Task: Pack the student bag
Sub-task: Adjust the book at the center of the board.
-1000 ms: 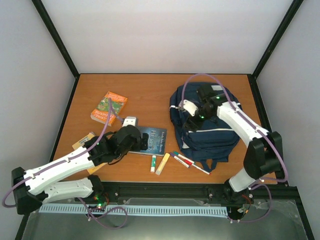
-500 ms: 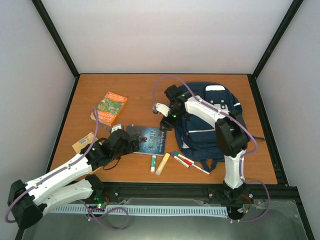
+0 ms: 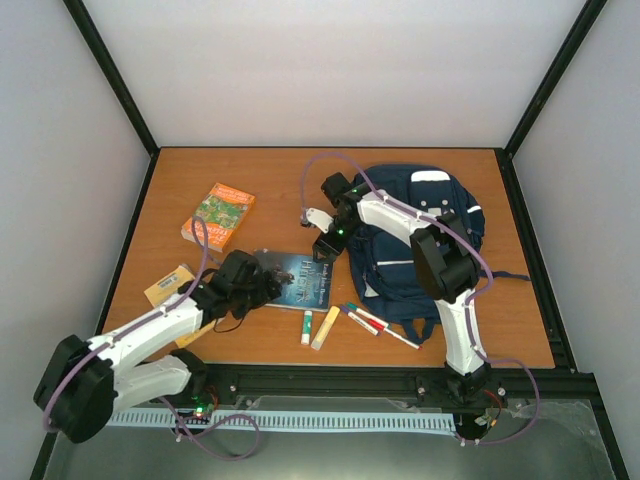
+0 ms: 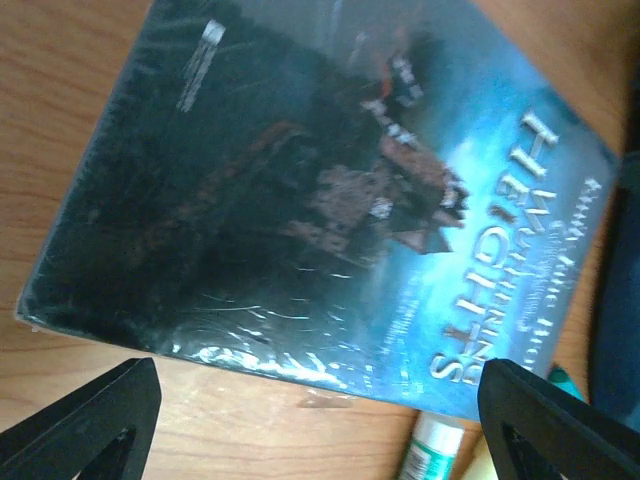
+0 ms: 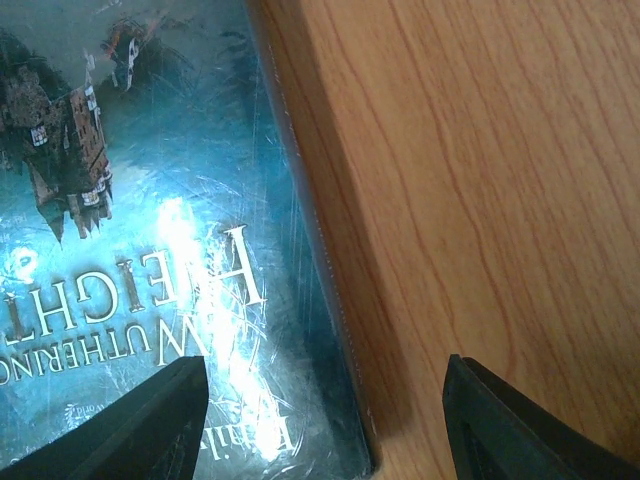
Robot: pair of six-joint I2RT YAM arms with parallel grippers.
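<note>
Filling the right half of the wooden table (image 3: 290, 180), the student bag (image 3: 395, 275) lies flat, its white patch at the far end and dark straps trailing off its near and right sides. The right arm crosses the bag's far left part on its way toward the middle of the table.

Just left of the bag lies a dark blue book (image 3: 305, 280), cover up, with both arms over it. The left gripper (image 3: 265, 282) is above the book's left part, hiding that end from overhead. Its wrist camera shows its fingers spread wide, with the cover (image 4: 330, 200) filling the view beyond them. The right gripper (image 3: 325, 250) is at the book's far right corner. Its fingers are also apart, straddling the book's edge (image 5: 150, 250) with bare wood on one side. Whether either gripper touches the book cannot be told.

An orange and green book (image 3: 219, 215) lies well apart at the far left. A tan card (image 3: 170, 284) sits at the left edge, partly under the left arm.

A glue stick (image 3: 307, 327) and a yellow stick (image 3: 325, 327) lie side by side just beside the blue book's near edge. Several pens (image 3: 380, 325) are fanned out against the bag's near left corner.
</note>
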